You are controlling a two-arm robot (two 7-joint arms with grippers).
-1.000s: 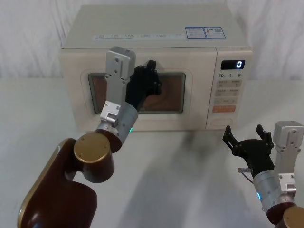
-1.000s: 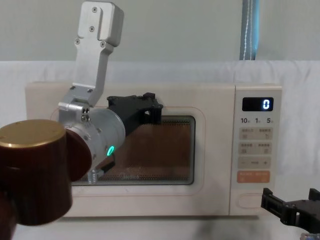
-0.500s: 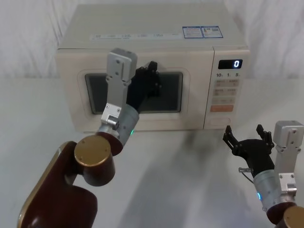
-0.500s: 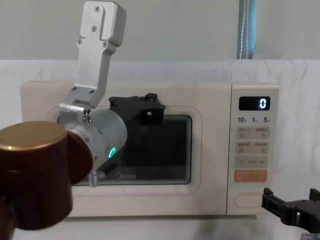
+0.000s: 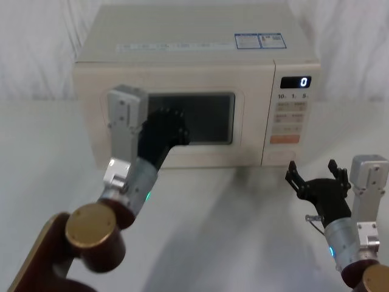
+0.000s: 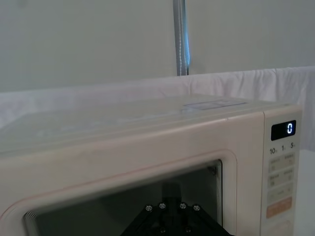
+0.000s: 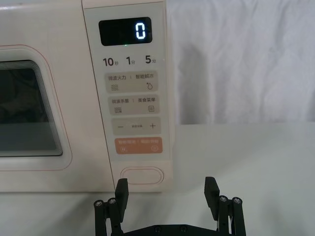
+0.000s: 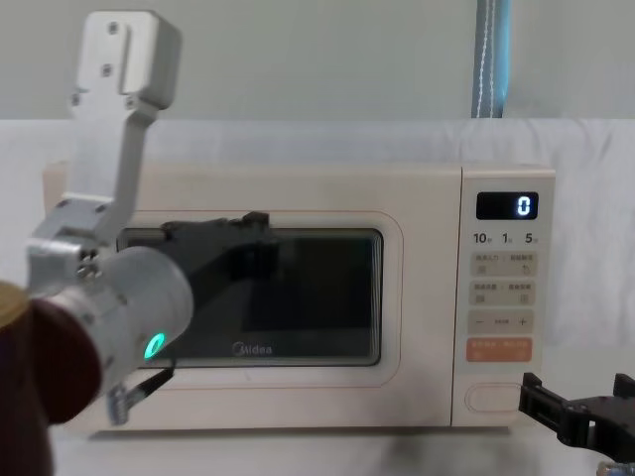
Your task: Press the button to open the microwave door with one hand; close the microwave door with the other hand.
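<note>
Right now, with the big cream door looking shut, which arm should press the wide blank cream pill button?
Right. The right gripper hovers open, directly in front of the pill-shaped cream button. The left gripper is across at the cream microwave door with its dark window.

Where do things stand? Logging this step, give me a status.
Microwave door shut flush. Left end effector in front of the door window. Right end effector open, low before the button, not touching. Nothing in the way.

The display (image 7: 125,32) at the microwave's upper right reads "0"; below it "10 1 5". The microwave door (image 8: 298,372) bears "Midea".
</note>
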